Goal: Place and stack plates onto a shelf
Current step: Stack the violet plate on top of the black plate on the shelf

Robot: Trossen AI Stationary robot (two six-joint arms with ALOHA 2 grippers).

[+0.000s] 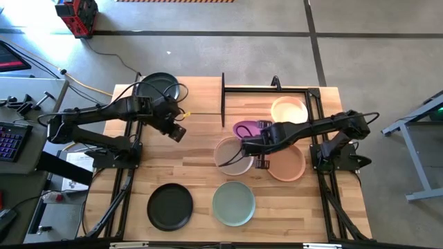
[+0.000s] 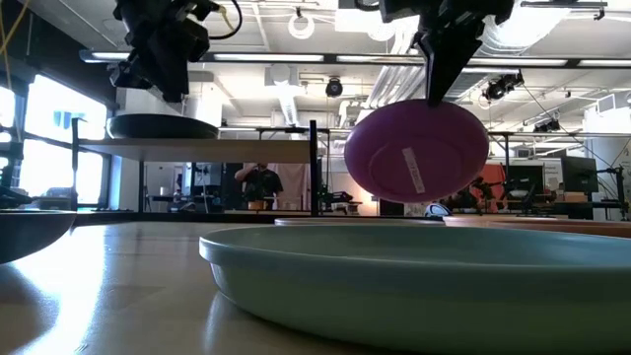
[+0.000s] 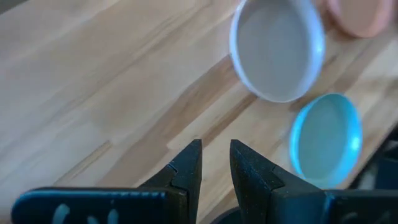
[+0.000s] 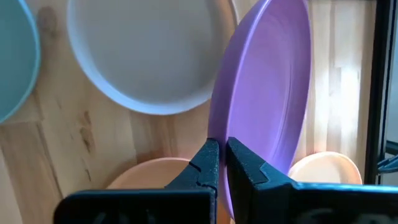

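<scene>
Above the beige plate (image 1: 232,156), near the middle of the table (image 1: 201,187): right gripper (image 4: 221,163), fingers pinched nearly closed on the rim of the purple plate (image 4: 264,99). That plate hangs on edge, clear of the tabletop, its underside with a pale sticker facing the low camera (image 2: 416,151).

Beside the beige plate, toward the right arm's base: terracotta plate (image 1: 286,164), flat on the table. Beyond it, against the black bars: cream plate (image 1: 288,110), flat.

Nearer the front edge than the beige plate: sage green plate (image 1: 233,203), flat, and beside it a black plate (image 1: 170,206), flat.

Far-left of the beige plate: shelf (image 2: 212,150), a pale plank on thin black uprights, raised above the table. On it lies another black plate (image 1: 159,86).

Between that shelf and the beige plate: left gripper (image 3: 215,163), raised over bare wood, touching nothing, fingers holding only a narrow gap and gripping nothing.

Behind the table, in the room beyond: a person (image 2: 261,183), standing, far off.
</scene>
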